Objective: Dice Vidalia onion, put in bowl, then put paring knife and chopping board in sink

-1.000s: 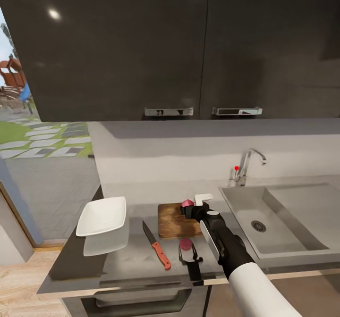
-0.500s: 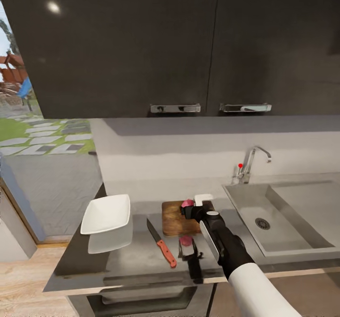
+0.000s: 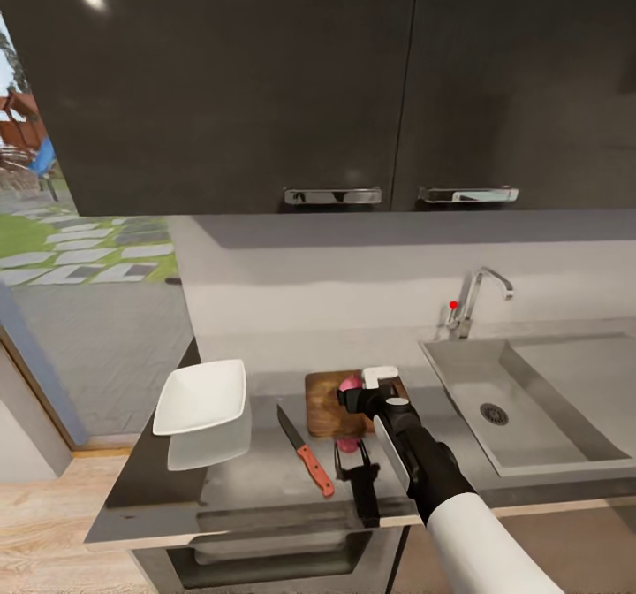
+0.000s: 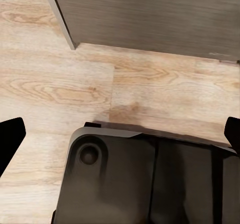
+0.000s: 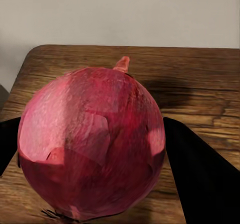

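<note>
Dark glossy cabinets [image 3: 265, 81] hang over the grey countertop [image 3: 256, 479] before us, and a pale wall runs behind it. On this countertop, our right gripper [image 3: 355, 392] reaches over the chopping board [image 3: 325, 404], its fingers clamped on the reddish Vidalia onion [image 3: 351, 385]. In the right wrist view the onion [image 5: 92, 144] sits between our two dark fingers [image 5: 197, 174], touching both, just above the brown wood of the board [image 5: 200, 84]; whether it rests on the wood we cannot tell. The paring knife [image 3: 305, 453] lies on the countertop just left of the board, red handle toward us. Further left stands the white bowl [image 3: 201, 397]. The sink [image 3: 530, 426] lies to the right of the board, faucet [image 3: 473, 300] at its back. Our left gripper [image 4: 120, 134] hangs over wooden floor [image 4: 60, 84] and our dark base [image 4: 145, 179], fingertips [image 4: 10, 136] well apart.
</note>
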Available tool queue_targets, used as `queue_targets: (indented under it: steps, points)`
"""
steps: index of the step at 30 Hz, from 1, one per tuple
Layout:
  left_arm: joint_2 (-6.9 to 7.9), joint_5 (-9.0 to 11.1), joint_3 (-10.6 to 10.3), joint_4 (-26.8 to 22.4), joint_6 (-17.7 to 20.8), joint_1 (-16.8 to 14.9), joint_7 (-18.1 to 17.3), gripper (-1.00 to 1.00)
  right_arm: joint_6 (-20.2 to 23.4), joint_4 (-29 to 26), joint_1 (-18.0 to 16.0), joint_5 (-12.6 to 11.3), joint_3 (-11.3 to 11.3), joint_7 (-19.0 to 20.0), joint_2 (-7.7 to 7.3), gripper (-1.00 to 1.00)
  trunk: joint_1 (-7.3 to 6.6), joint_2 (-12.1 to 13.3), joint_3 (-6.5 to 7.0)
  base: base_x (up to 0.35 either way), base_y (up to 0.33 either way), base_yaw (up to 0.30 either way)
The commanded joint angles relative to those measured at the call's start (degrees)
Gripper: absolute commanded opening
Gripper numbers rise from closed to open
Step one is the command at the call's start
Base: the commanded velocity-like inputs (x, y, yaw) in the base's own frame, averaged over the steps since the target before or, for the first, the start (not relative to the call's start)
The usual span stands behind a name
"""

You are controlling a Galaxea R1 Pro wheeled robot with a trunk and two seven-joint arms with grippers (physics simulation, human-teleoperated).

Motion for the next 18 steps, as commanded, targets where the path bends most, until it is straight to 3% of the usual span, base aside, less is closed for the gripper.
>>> queue_targets:
  steps: [1, 11, 18]
  points:
    - [0.01, 0.57, -0.13, -0.06, -0.13, 0.01, 0.20, 1.00, 0.28, -0.07, -0.04, -0.31, 0.12, -0.33, -0.02, -1.00, 0.04, -0.13, -0.21, 0.000, 0.000, 0.000]
    - [0.01, 0.57, -0.13, -0.09, -0.13, -0.01, 0.20, 1.00, 0.28, -0.05, -0.07, -0.31, 0.12, -0.33, -0.04, -1.00, 0.04, -0.13, -1.12, 0.009, 0.000, 0.000]
    - [0.01, 0.56, -0.13, -0.09, -0.13, -0.01, 0.20, 1.00, 0.28, -0.07, -0.04, -0.38, 0.12, -0.33, -0.04, -1.00, 0.04, -0.13, -1.60, 0.169, 0.000, 0.000]
